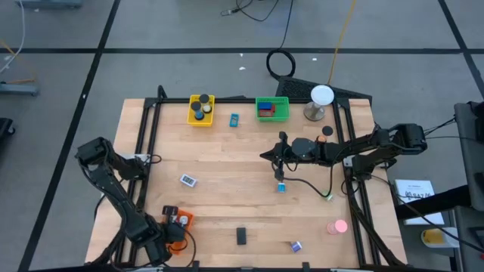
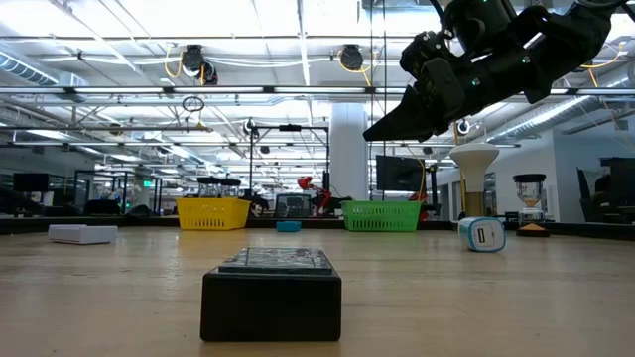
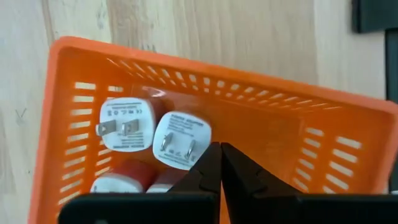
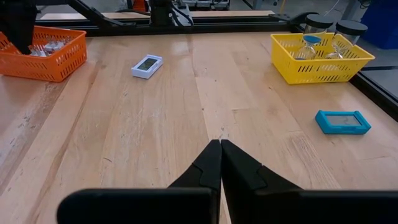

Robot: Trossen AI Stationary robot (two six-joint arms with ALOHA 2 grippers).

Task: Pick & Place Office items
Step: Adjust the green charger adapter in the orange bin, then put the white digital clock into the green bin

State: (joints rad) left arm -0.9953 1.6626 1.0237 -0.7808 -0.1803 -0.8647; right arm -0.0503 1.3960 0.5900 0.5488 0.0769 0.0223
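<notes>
Clearly the office items are lying scattered: a black block [image 1: 241, 236] near the front edge, a white piece [image 1: 188, 180] left of centre, a blue piece [image 1: 281, 187] mid-table, a pink piece [image 1: 338, 226] and a small purple-white piece [image 1: 296, 245] at front right, and a cyan piece [image 1: 234, 119] between the yellow basket [image 1: 201, 110] and the green basket [image 1: 272, 109]. They are looking small, rigid and light, probably smooth plastic, so a pinch across the narrow flat sides should be holding best; the round pink one is likely rolling or slipping if squeezed off-centre. The right gripper [image 1: 281, 157] is hanging over mid-table just behind the blue piece, its arm reaching in from the right edge, fingers pressed fully together and carrying nothing. The left gripper [image 3: 220, 163] is sitting over the orange basket [image 1: 178, 221] at front left, arm folded back, fingers likewise closed tight and empty, above white plug adapters [image 3: 152, 130] lying inside.
</notes>
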